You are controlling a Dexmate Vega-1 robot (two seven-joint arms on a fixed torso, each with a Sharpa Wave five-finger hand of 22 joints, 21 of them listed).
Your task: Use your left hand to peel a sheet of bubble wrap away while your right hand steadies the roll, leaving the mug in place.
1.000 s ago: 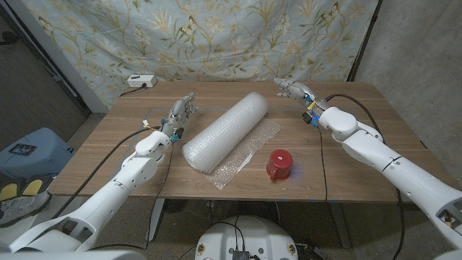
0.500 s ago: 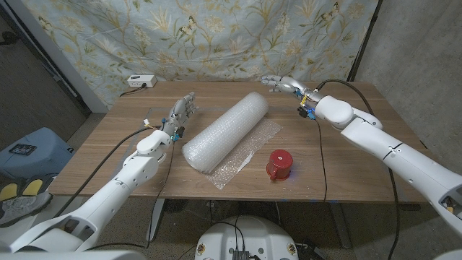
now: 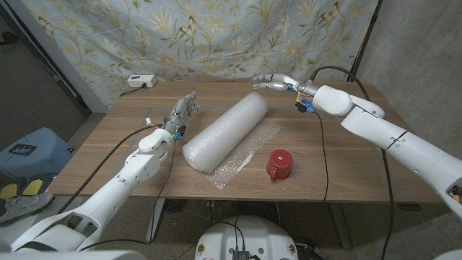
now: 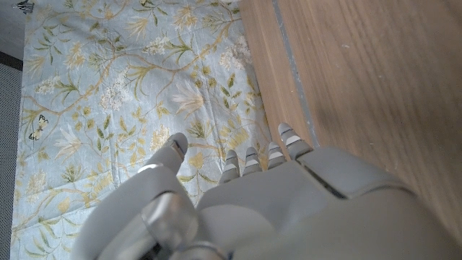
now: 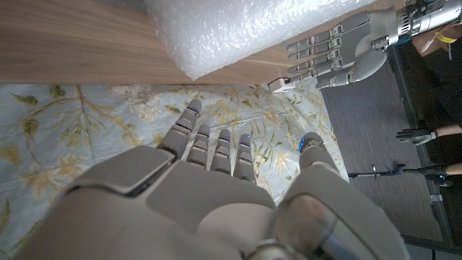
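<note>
Lying diagonally across the middle of the tabletop [image 3: 339, 162], the bubble wrap roll [image 3: 225, 131] runs from near the front edge toward the back edge, with a loose sheet [image 3: 249, 155] spread flat on its right-edge side. The red mug [image 3: 279, 165] stands just beside that sheet's edge, toward the front right corner; whether the two touch cannot be told. No writing is legible on the mug or the roll.

The left hand [image 3: 182, 113] is held beside the roll toward the left edge, fingers apart, holding nothing. The right hand [image 3: 275, 82] hovers near the back edge just beyond the roll's far end, fingers extended and apart, empty. In the right wrist view the roll's end [image 5: 245, 29] is cut off by the frame. A white box [image 3: 140, 81] sits at the back left corner; its markings are too small to read.
</note>
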